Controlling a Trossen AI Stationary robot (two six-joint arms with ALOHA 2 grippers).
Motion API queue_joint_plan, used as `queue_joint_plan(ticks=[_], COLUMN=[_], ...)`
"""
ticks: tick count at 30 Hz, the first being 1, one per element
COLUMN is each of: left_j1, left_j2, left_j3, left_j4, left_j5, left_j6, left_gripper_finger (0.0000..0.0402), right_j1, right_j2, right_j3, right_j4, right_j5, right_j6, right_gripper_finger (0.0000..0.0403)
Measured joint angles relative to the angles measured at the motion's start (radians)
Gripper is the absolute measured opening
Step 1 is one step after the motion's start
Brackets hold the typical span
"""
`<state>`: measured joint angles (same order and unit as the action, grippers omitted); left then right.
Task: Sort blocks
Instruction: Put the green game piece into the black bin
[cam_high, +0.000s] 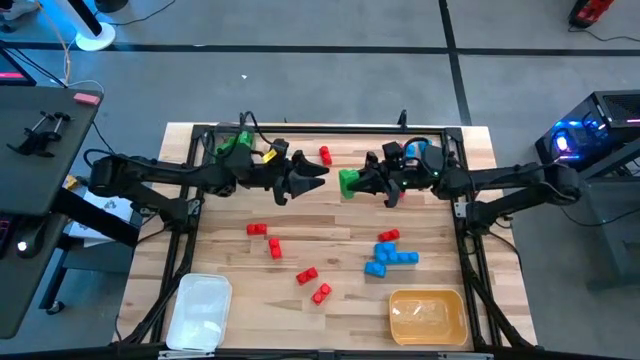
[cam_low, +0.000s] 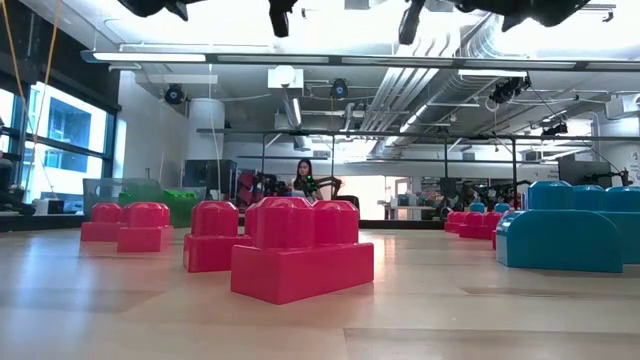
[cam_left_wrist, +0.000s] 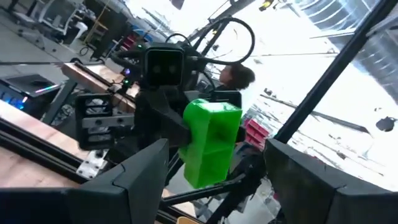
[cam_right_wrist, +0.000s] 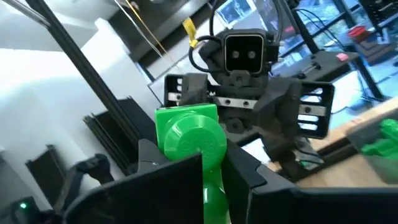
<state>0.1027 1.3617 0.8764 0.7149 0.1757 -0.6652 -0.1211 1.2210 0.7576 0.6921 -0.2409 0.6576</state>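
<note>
Green block (cam_high: 348, 182) clamped in right end effector (cam_high: 362, 183), left end effector (cam_high: 318, 178) facing

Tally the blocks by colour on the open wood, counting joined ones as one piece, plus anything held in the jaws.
Red pieces: 7
Blue cluster: 1 (its separate bricks cannot be told)
Green block, held in the jaws of the right gripper: 1
Total: 9

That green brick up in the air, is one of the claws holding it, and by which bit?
Yes: the right gripper pinches the green block by its studs. The left gripper is open, empty.
</note>
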Motion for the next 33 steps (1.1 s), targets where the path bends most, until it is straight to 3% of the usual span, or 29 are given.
queue_joint_plan(ticks=[3,7,12,17,22,26,33], left_j1=[-0.001,-0.005,-0.034,-0.066,-0.075,-0.072,-0.105], left_j2=[0.000,0.000,0.000,-0.016,-0.095,-0.152,-0.147], left_j3=[0.000,0.000,0.000,0.000,0.001,0.000,0.001], left_j4=[-0.007,-0.021,-0.043,-0.059,-0.154,-0.239,-0.234], left_j5=[-0.009,-0.096,-0.201,-0.229,-0.199,-0.244,-0.284], left_j6=[0.026,0.069,0.196,0.241,0.298,0.340,0.363], left_gripper_finger=[0.0252,0.0252,0.0252,0.0252,0.0252,0.0252,0.0252], right_j1=[0.000,0.000,0.000,0.000,-0.004,-0.003,-0.003], right_j2=[0.026,0.064,0.106,0.121,0.113,0.113,0.129], right_j3=[0.038,0.143,0.324,0.469,0.568,0.623,0.629], right_j4=[0.009,-0.038,-0.344,-0.598,-0.684,-0.767,-0.689], right_j5=[0.000,0.005,0.026,0.026,-0.005,0.009,0.080], right_j6=[0.000,-0.045,-0.175,-0.307,-0.350,-0.387,-0.378], right_gripper_finger=[0.0000,0.0000,0.0000,0.0000,0.0000,0.0000,0.0000])
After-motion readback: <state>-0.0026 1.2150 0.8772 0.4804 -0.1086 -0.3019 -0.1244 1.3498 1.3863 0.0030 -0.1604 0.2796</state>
